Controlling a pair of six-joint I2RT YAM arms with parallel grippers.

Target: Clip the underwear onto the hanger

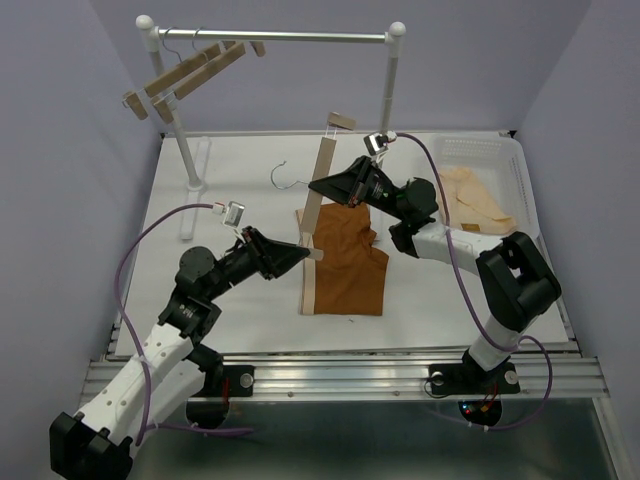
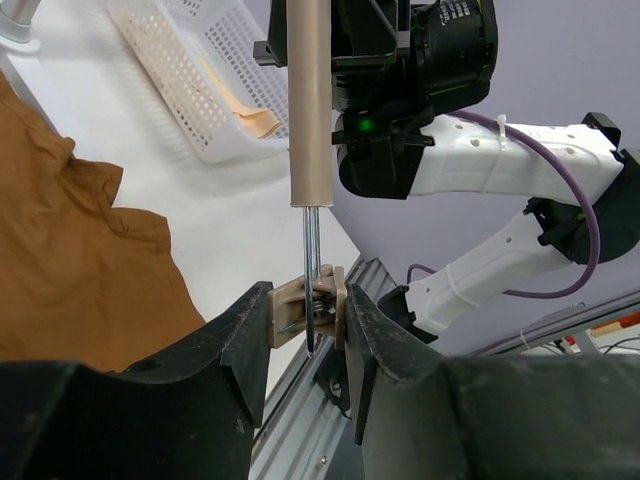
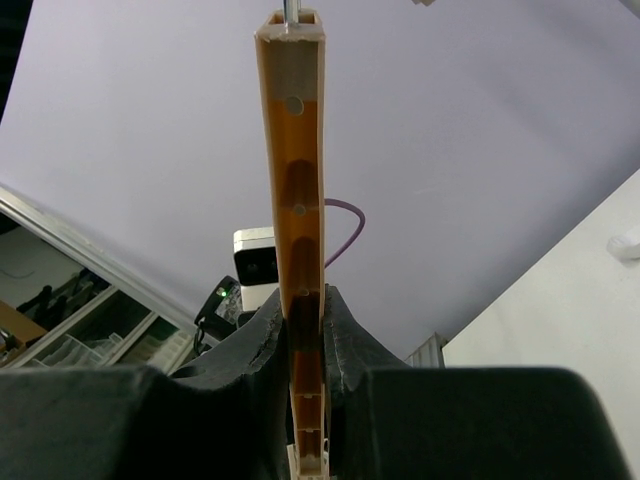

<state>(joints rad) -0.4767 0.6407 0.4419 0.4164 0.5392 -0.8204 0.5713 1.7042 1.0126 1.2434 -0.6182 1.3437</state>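
Note:
The rust-brown underwear [image 1: 348, 262] lies flat mid-table, its pale waistband [image 1: 308, 290] along the left edge; it also fills the left of the left wrist view [image 2: 70, 250]. The light-wood hanger [image 1: 326, 165] is held above it, running near to far, wire hook [image 1: 285, 178] to the left. My right gripper [image 1: 320, 187] is shut on the bar's middle [image 3: 297, 200], fingers [image 3: 345, 335] pressed to both sides. My left gripper [image 1: 310, 254] is shut on the wooden clip [image 2: 310, 305] at the bar's near end, below the bar [image 2: 310, 100].
A white rail [image 1: 270, 37] on two posts spans the back, with spare wooden hangers [image 1: 190, 72] at its left end. A white perforated basket [image 1: 500, 160] at the right holds a cream garment [image 1: 478, 198]; the basket [image 2: 190, 70] also shows in the left wrist view.

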